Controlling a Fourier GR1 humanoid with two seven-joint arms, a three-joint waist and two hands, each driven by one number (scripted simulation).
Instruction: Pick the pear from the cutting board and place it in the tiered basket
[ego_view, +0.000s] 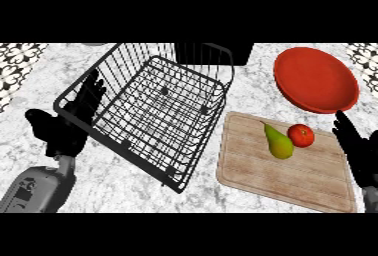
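Observation:
A green pear (277, 143) lies on the wooden cutting board (280, 177), stem pointing up-left, touching a red tomato (300, 135) on its right. The black wire tiered basket (151, 107) stands left of the board. My right hand (359, 150) shows at the right edge beside the board, fingers straight and pointing up, holding nothing, a short way right of the tomato. My left hand (66, 122) is at the left, open with fingers up, partly behind the basket's left wire rim.
A red plate (316, 80) lies at the back right, just beyond the board. A dark object (214, 52) sits behind the basket at the top. Patterned tiles show in both upper corners of the marble counter (111, 185).

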